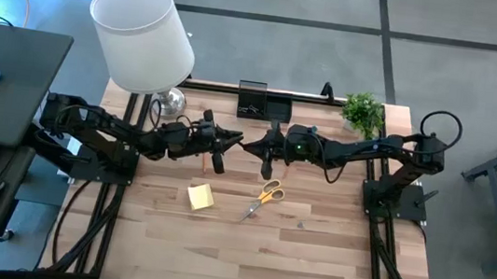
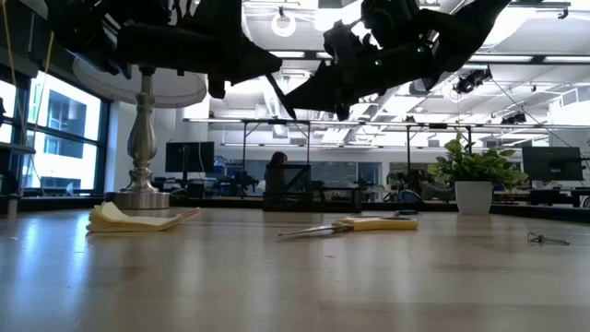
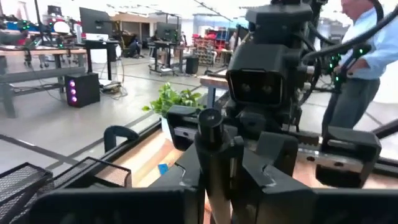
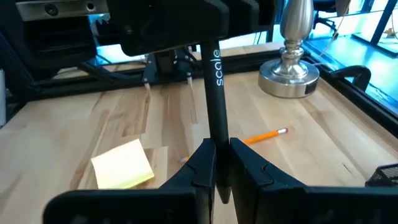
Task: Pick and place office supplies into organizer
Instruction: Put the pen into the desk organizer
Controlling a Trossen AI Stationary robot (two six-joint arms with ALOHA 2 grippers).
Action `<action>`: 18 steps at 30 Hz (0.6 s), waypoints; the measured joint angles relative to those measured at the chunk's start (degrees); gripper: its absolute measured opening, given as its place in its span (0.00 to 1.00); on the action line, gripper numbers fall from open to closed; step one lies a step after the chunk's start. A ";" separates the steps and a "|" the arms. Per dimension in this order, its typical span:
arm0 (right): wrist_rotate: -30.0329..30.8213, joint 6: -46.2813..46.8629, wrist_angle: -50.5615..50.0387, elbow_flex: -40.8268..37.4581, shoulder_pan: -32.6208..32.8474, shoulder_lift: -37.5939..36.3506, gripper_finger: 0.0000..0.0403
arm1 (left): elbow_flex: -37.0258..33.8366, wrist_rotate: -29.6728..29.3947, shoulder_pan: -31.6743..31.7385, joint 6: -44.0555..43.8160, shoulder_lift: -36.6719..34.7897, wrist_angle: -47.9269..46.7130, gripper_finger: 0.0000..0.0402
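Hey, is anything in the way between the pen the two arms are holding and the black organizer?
Nothing visible. The right gripper and left gripper hold the black pen above the table; the organizer sits just beyond, with lamp and plant off to either side.

Pale wooden table [image 1: 310, 259], polished metal lamp base [image 4: 290, 74]

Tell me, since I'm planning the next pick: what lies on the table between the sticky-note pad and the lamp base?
An orange pencil lies between the yellow sticky-note pad and the lamp base; the right wrist view shows it. Otherwise bare wood.
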 joint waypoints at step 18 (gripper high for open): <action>-1.99 -2.34 -10.40 0.06 -0.17 -0.25 0.33 | -0.09 5.32 0.00 7.59 -6.78 -15.74 0.06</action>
